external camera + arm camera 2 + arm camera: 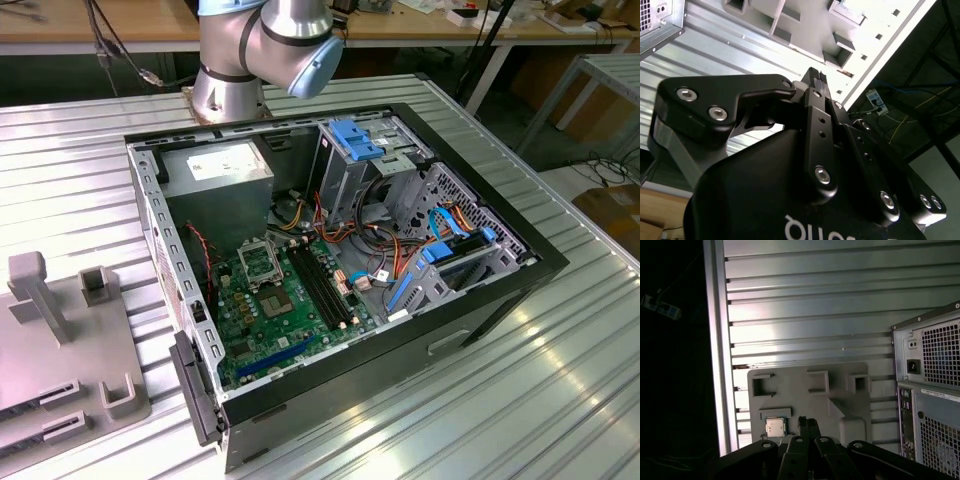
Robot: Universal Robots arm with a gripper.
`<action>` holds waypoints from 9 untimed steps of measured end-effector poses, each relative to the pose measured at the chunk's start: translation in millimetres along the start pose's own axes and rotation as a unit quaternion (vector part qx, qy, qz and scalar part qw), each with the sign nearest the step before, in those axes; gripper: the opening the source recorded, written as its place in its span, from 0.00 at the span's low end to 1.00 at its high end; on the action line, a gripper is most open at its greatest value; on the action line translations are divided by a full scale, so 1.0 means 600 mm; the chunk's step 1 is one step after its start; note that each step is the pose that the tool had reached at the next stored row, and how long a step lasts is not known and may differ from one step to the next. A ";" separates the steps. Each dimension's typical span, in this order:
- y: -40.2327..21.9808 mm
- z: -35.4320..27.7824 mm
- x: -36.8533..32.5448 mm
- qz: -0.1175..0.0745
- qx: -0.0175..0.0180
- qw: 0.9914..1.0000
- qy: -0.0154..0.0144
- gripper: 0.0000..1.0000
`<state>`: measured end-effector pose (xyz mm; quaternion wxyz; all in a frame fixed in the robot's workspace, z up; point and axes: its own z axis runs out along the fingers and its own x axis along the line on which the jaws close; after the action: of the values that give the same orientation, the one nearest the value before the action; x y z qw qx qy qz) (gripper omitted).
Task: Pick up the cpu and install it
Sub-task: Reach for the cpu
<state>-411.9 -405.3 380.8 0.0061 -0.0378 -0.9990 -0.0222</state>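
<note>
The cpu (pixel 775 427), a small square chip with a silver-grey top, lies flat in a recess of the grey holder plate (pixel 805 395) on the slatted metal table. In both wrist views my gripper (pixel 809 423) (pixel 816 76) hangs well above that plate. Its two black fingertips are pressed together, shut, with nothing between them. In the first wrist view the cpu appears just beside the fingertips. The exterior view has the open computer case (pixel 340 270) with its green board (pixel 285 310) and the silver-framed square socket (pixel 262 262). The arm's base (pixel 262 50) stands behind the case.
The grey holder plate (pixel 60 350) sits at the exterior view's left, with raised blocks and slots. The case's rear panel (pixel 932 390) rises close to the plate. Long black memory slots (pixel 322 288), cables and blue-clipped drive bays (pixel 440 260) crowd the case. The table edge (pixel 717 350) borders a dark drop.
</note>
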 end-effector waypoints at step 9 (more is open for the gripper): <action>-0.037 0.024 0.026 -0.003 0.000 1.000 0.001 0.11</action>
<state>-429.4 -425.7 365.4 0.0070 -0.0352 -0.9991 -0.0225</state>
